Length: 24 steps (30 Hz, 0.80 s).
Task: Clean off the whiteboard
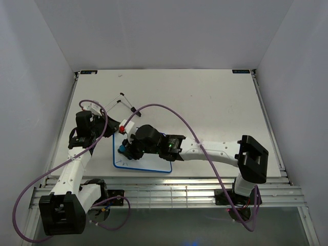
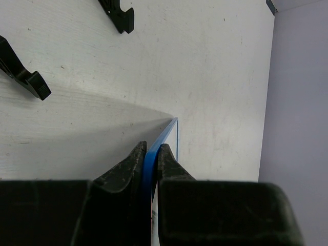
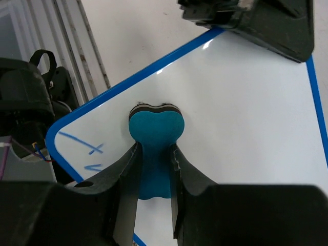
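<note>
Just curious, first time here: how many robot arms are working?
2. The left arm's tool pinches the whiteboard's blue rim; the right arm's tool holds a blue eraser on it. None looks hidden.

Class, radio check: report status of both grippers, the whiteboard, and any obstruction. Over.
Left gripper shut on whiteboard rim. Right gripper shut on blue eraser, pressed to board. Blue marker strokes unerased near one corner. Nothing seen blocking.

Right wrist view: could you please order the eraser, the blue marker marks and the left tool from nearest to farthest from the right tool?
1. Eraser, gripped in the right tool.
2. Blue marker marks, left on the whiteboard.
3. Left tool, at the far edge.
</note>
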{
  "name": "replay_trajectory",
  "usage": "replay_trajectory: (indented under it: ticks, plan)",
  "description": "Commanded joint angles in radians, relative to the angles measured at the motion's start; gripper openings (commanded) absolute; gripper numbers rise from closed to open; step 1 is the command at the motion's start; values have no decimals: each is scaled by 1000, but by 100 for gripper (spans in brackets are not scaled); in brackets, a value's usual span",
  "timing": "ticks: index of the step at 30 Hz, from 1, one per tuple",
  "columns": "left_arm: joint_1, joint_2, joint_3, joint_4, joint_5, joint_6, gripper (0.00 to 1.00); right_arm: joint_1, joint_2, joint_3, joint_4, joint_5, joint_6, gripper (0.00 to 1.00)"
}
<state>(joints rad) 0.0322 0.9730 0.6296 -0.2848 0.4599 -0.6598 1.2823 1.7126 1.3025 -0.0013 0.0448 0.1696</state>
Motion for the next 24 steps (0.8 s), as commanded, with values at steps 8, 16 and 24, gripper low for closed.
replay_trajectory:
  ticks: [8, 16, 24]
  plan:
    - [-17, -2, -4, -57, -118, 75, 0, 106, -16, -91, -11, -115, -81, 8]
    - [-17, 0, -5, -56, -118, 75, 0, 127, -30, -112, 30, -122, -151, 8]
    - [-17, 6, -5, -57, -115, 75, 0, 144, -38, -124, 30, -106, -219, 8]
